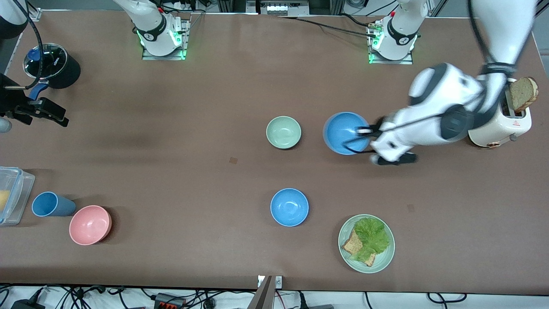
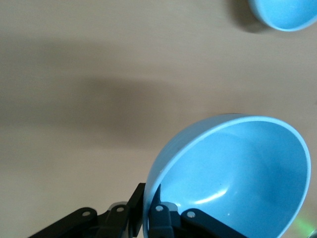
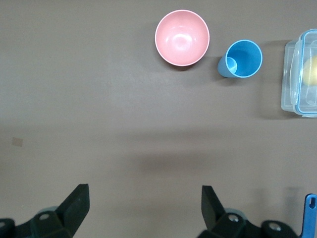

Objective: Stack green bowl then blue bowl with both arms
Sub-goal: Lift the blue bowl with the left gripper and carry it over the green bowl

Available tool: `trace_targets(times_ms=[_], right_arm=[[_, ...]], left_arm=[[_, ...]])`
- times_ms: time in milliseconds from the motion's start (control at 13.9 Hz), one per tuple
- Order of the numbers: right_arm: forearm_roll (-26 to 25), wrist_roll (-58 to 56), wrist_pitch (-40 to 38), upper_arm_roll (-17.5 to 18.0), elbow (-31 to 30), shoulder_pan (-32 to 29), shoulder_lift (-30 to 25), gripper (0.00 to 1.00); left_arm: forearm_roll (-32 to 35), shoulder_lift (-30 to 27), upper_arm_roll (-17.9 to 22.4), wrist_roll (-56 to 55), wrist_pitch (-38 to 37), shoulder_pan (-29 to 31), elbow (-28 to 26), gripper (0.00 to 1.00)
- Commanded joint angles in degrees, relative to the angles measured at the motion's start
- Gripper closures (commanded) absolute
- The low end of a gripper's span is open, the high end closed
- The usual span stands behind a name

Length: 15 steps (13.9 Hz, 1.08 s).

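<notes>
1. The left gripper (image 1: 363,132) fingers (image 2: 161,220) pinch the rim of the blue bowl (image 1: 345,133), tilted above the surface (image 1: 193,128).
2. The green bowl (image 1: 283,132) sits just beside it, toward the right arm's end.
3. The right gripper (image 3: 143,206) waits, fingers spread, at the right arm's end.

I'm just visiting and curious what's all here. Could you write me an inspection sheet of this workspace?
Surface: brown table, a few small marks.
Job's things: green bowl on the table; blue bowl lifted, tilted; second blue bowl nearer the camera.
Clutter: pink bowl, blue cup, plastic box, plate with lettuce and bread, toaster, black pot.
Grippers: left gripper shut on blue bowl's rim; right gripper open, waiting.
Cables: along table edges.
Surroundings: equipment beyond the far and near table edges.
</notes>
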Motion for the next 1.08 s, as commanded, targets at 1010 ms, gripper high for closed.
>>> trace_targets(times_ms=[1010], right_arm=[[-0.08,-1.25,0.12,-0.35,1.15,0.05,-0.15,0.00]], left_arm=[[19.06,13.50,4.00,-22.24,10.50,-22.18,0.61,1.00]])
